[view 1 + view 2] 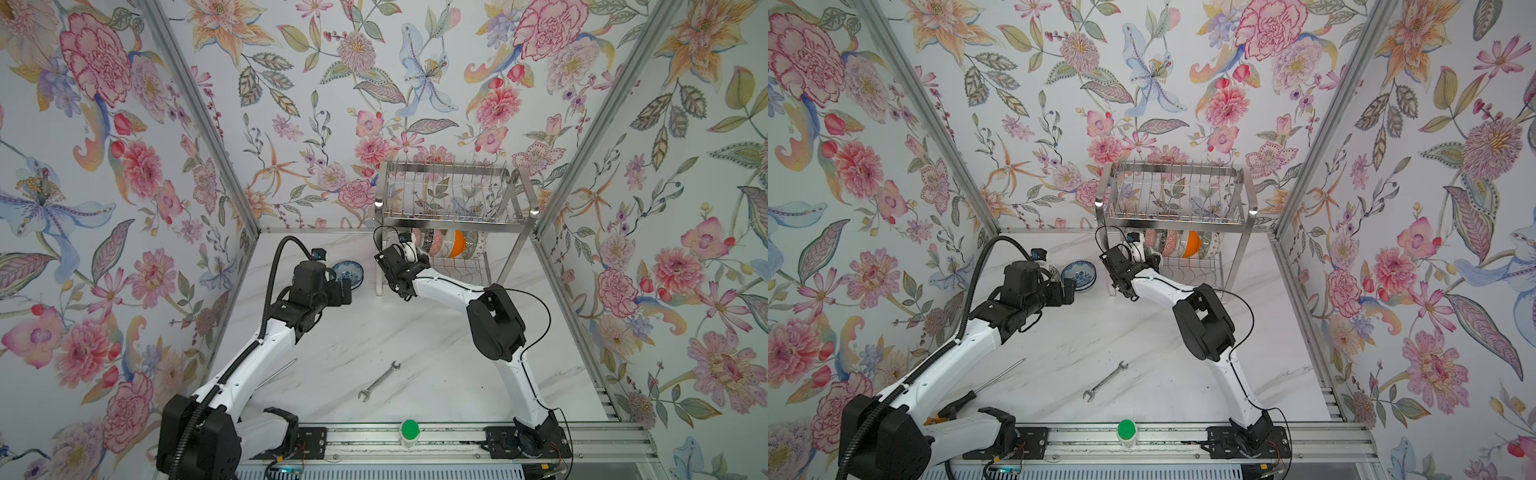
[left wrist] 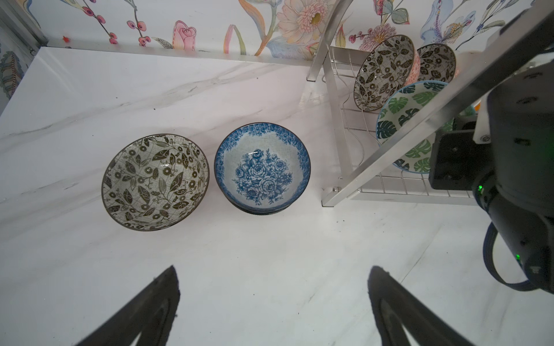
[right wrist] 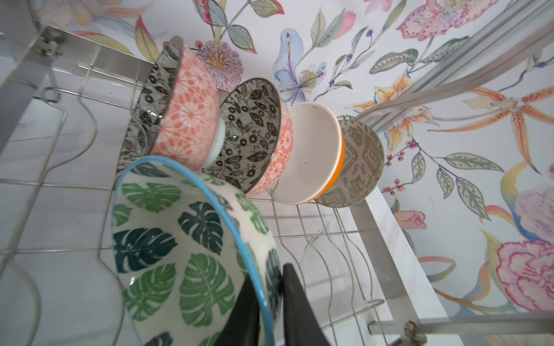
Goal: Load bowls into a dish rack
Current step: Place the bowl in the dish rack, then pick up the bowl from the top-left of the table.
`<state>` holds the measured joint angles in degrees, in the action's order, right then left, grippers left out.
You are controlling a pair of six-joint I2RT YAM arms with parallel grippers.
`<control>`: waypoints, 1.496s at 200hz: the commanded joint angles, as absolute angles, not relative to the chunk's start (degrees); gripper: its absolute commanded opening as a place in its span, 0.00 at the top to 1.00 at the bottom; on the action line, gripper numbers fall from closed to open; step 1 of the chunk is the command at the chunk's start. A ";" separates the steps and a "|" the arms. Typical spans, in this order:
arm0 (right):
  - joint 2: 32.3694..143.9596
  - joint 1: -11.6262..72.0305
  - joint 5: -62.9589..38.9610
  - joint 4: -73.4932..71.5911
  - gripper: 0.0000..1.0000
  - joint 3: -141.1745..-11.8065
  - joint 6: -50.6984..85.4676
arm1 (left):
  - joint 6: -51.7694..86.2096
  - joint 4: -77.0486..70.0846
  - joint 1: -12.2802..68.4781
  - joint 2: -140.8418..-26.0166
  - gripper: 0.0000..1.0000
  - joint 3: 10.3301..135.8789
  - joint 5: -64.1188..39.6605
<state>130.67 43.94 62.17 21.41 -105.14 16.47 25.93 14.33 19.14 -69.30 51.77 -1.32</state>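
The dish rack point(image 1: 449, 195) point(image 1: 1171, 195) stands at the back of the table. Its lower tier holds several bowls on edge: two black-and-white floral ones with pink outsides point(image 3: 186, 119) point(image 3: 254, 134), a white one with an orange outside point(image 3: 314, 155) and a grey-patterned one point(image 3: 356, 164). My right gripper point(image 3: 268, 271) is shut on the rim of a green-leaf bowl point(image 3: 180, 239) at the rack's left end, one finger inside and one outside. My left gripper point(image 2: 274, 269) hangs open over bare table, in front of a black-and-white floral bowl point(image 2: 155, 181) and a blue-and-white bowl point(image 2: 262, 167) point(image 1: 348, 272).
A wrench point(image 1: 379, 381) lies on the marble table toward the front. A screwdriver point(image 1: 1000, 376) lies partly under the left arm. A green-capped bottle point(image 1: 410, 432) stands on the front rail. Flowered walls close in the back and both sides.
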 commanded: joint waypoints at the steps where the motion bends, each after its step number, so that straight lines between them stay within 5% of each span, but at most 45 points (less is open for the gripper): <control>1: 130.78 45.00 58.63 20.39 0.80 -104.22 15.96 | 26.28 13.97 18.60 -68.03 0.01 50.80 -2.03; 51: 130.87 45.04 57.92 20.29 0.77 -103.88 15.99 | 26.44 13.97 18.46 -67.94 0.01 50.83 -2.24; 74: 130.81 45.02 57.57 20.30 0.66 -103.80 15.87 | 26.39 13.97 18.61 -67.95 0.01 50.89 -2.29; 128: 128.87 44.91 58.45 20.23 0.59 -102.13 15.64 | 26.53 13.67 18.60 -68.38 0.01 51.06 -2.65; 146: 127.37 44.69 58.54 19.59 0.49 -101.14 14.81 | 26.38 13.54 18.57 -68.57 0.01 51.19 -2.64; 172: 124.13 44.60 57.33 16.74 0.18 -98.29 12.13 | 26.26 13.36 18.51 -68.97 0.01 51.33 -2.57; 207: 119.05 44.60 53.90 11.39 0.00 -92.34 9.45 | 26.37 13.19 18.55 -69.21 0.01 51.48 -2.38; 299: 100.05 45.22 41.50 -9.81 0.01 -65.99 1.02 | 27.42 16.19 17.01 -71.60 0.01 52.91 0.79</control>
<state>105.97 44.93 46.52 -1.80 -71.61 4.58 26.17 14.20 18.37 -70.22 51.77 -1.06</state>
